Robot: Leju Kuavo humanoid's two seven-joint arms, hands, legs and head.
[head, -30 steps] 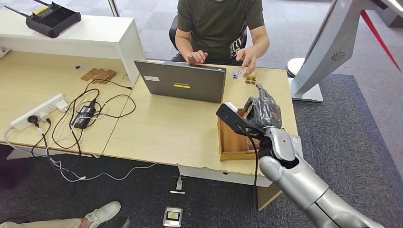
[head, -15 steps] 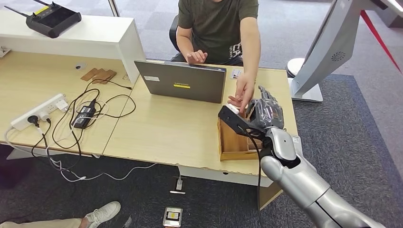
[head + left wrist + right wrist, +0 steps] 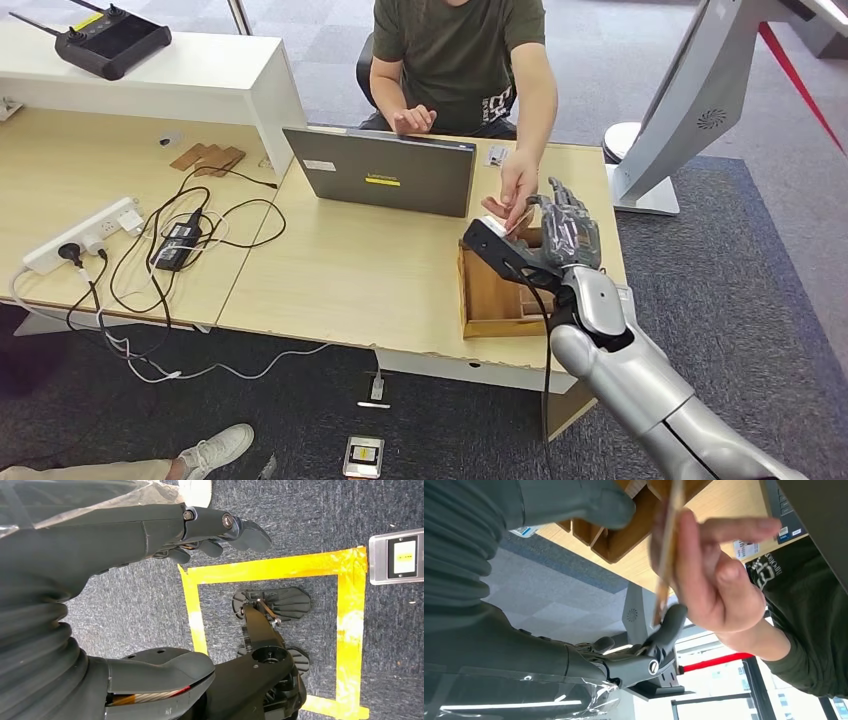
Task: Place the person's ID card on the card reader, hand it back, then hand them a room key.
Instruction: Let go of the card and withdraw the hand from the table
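My right hand (image 3: pixel 562 232) is raised over the wooden box (image 3: pixel 490 290) at the right end of the desk, thumb and fingers apart. A seated person's hand (image 3: pixel 515 195) reaches across to it. In the right wrist view that hand (image 3: pixel 714 595) pinches a thin tan card (image 3: pixel 667 545) edge-on in the gap between my thumb (image 3: pixel 599 500) and my fingers (image 3: pixel 659 645). The card's end touches one fingertip, and my thumb stays clear of it. My left hand (image 3: pixel 125 535) hangs over the carpet, fingers apart, holding nothing.
A grey laptop (image 3: pixel 385 172) stands open in front of the person, with a small label (image 3: pixel 497 155) beside it. A power strip with cables (image 3: pixel 85 235) lies at the left. A small grey device (image 3: pixel 363 457) lies on the floor under the desk.
The person's hand left the desk beside the laptop, reached to my raised right hand and brought a card between its thumb and fingers. My right hand rose slightly.
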